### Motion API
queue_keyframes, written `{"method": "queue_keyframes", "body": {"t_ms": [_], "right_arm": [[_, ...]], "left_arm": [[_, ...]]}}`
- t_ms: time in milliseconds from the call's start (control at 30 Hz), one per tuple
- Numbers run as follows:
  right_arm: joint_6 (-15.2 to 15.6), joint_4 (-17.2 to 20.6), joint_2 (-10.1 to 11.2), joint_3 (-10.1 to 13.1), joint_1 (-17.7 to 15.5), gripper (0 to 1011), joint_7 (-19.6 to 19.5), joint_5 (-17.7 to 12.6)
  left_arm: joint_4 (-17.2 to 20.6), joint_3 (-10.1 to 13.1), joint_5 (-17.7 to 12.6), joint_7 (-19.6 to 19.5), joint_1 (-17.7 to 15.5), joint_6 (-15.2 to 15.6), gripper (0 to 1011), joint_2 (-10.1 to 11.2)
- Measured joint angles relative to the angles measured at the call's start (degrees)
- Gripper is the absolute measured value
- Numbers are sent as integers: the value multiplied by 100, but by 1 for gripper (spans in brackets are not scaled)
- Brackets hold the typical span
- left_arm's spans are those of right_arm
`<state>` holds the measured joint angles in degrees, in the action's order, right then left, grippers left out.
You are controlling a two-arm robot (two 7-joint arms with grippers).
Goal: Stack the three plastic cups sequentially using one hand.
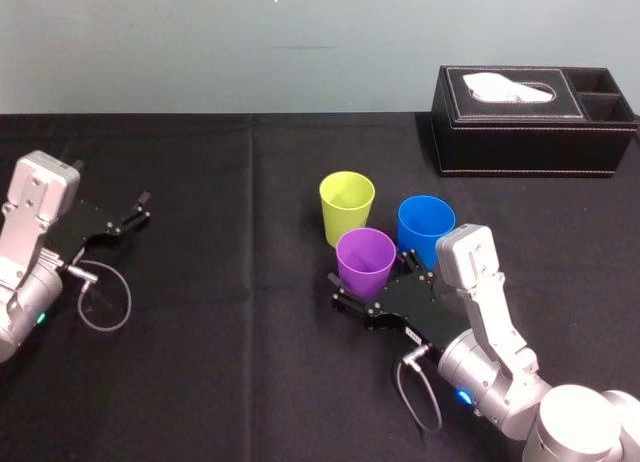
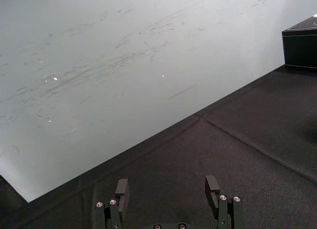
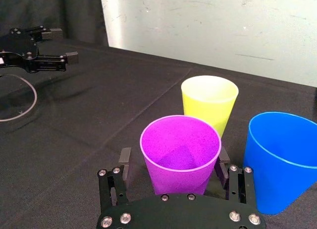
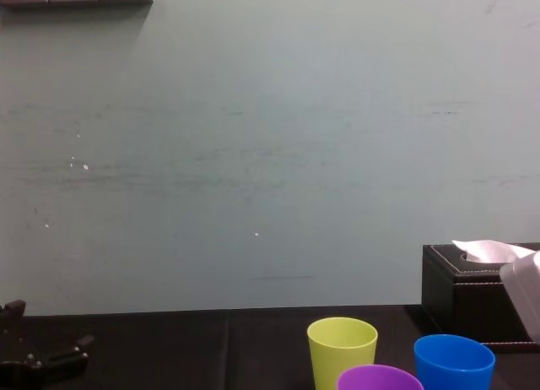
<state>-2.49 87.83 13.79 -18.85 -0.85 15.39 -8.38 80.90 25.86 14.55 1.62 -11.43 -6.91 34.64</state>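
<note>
The right gripper point(image 1: 373, 272) reaches over the black table point(image 1: 230, 362) from 5 o'clock in the head view and sits low around the purple cup point(image 1: 365, 262), its jaws spread wide with the cup between them. In the right wrist view one finger point(image 3: 125, 162) stands clear of the cup's wall with a gap showing, while the other finger point(image 3: 221, 159) lies right against the far side; whether it touches I cannot tell. The purple cup stands upright on the table, mouth up, near the table's middle. The 3 cups form a tight cluster: the yellow-green cup point(image 1: 346, 208) is upright at 11 o'clock from the purple one, and the blue cup point(image 1: 425, 230) is upright at 2 o'clock from it, just beside the gripper's outer finger. None of the 3 is nested in another. A black tissue box point(image 1: 530, 117) sits at 1 o'clock from the cluster, well apart, at the table's far edge by the pale wall. The left gripper point(image 1: 143, 208) rests low over the table at 9 o'clock from the cups, well apart from them, its jaws wide and holding nothing.
</note>
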Motion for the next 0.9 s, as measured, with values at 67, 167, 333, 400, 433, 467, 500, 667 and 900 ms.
{"method": "queue_keyframes", "body": {"t_ms": [67,167,333,400,433,467,500,667,900], "right_arm": [[0,3,3,-1,0,1000,0,-1],[0,5,6,-1,-1,1000,0,-4],[0,11,10,-1,-3,969,1,-11],[0,14,11,-1,-4,919,2,-14],[0,15,12,-1,-4,890,2,-15],[0,15,12,-1,-4,862,2,-15],[0,16,12,-1,-6,840,2,-16],[0,18,15,-1,-8,762,2,-20],[1,23,18,1,-10,736,4,-27]], "left_arm": [[0,0,0,0,0,0,1011,0],[0,0,0,0,0,0,1011,0],[0,0,0,0,0,0,1012,0],[0,0,0,0,0,0,1011,0],[0,0,0,0,0,0,1011,0],[0,0,0,0,0,0,1011,0],[0,0,0,0,0,0,1011,0],[0,0,0,0,0,0,1012,0],[0,0,0,0,0,0,1011,0]]}}
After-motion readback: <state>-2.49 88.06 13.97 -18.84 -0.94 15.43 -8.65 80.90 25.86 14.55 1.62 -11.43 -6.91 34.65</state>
